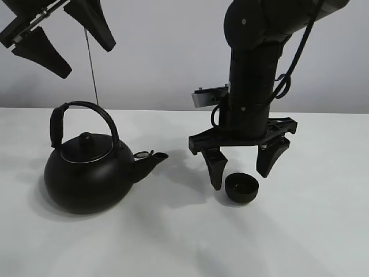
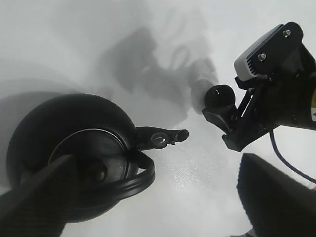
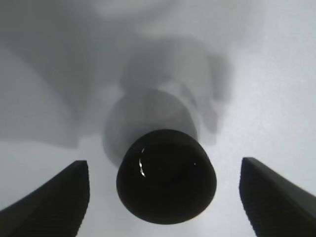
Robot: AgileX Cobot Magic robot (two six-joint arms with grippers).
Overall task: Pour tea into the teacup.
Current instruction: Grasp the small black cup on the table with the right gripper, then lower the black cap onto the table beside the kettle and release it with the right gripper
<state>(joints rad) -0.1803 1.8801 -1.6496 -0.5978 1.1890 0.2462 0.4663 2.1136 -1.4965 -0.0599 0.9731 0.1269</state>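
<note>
The teacup (image 1: 241, 188) is a small black handleless cup standing upright on the white table. My right gripper (image 1: 242, 163) hangs open just above and behind it, one finger on each side, neither touching. In the right wrist view the teacup (image 3: 166, 182) sits centred between the open fingers (image 3: 49, 200) of the right gripper (image 3: 163, 162). My left gripper (image 1: 86, 57) is open and empty, high above the black kettle (image 1: 86, 173). Looking down from the left gripper (image 2: 157, 163), the left wrist view shows the kettle (image 2: 74, 148) and, beyond it, the teacup (image 2: 220, 96). The tea is out of view.
The kettle's arched handle (image 1: 81, 112) stands upright and its spout (image 1: 153, 158) points right toward the cup, with a gap of bare table between them. A thin cable (image 1: 91, 63) hangs behind the kettle. White tabletop (image 1: 184, 242) stretches in front.
</note>
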